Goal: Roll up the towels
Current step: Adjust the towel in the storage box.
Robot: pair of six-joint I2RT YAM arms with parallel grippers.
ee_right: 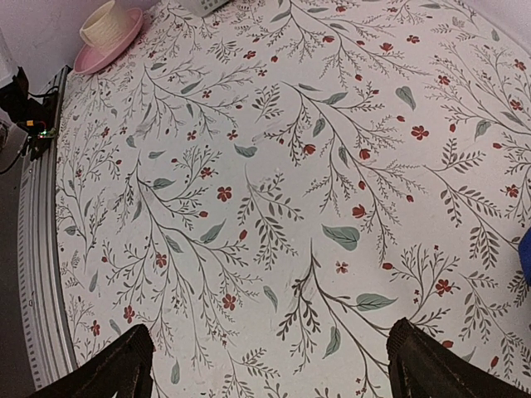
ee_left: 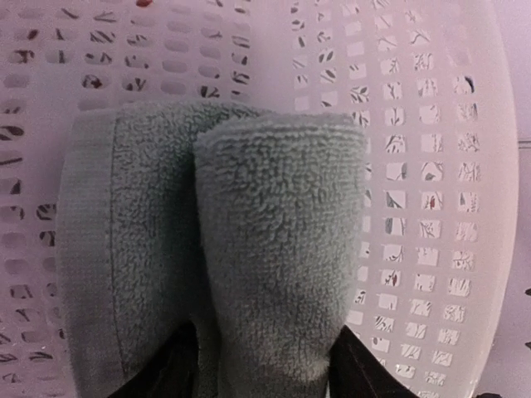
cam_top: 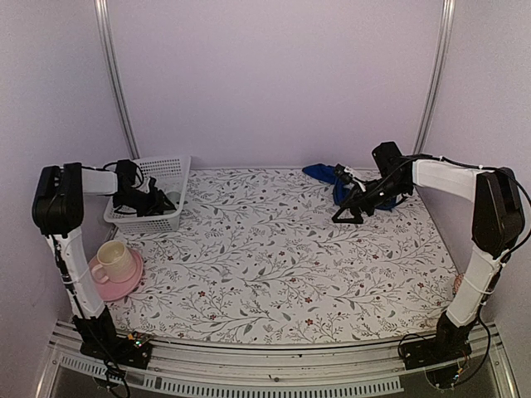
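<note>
Sage-green terry of the rolled towel [ee_left: 274, 249], set in the white basket [ee_left: 431, 166], is flanked by the left gripper [ee_left: 265, 369], its hold not discernible, and could be dragged unrolled if caught on withdrawal; the blue towel [cam_top: 325, 173] lies bunched beside the wide-open, empty right gripper [ee_right: 270, 365].

Wide-spread hand [ee_right: 270, 336] over floral cloth [ee_right: 290, 166], cup [ee_right: 108, 23] on pink plate [ee_right: 104, 56] beyond.

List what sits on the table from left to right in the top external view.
cream cup on its pink saucer → white basket → blue towel
</note>
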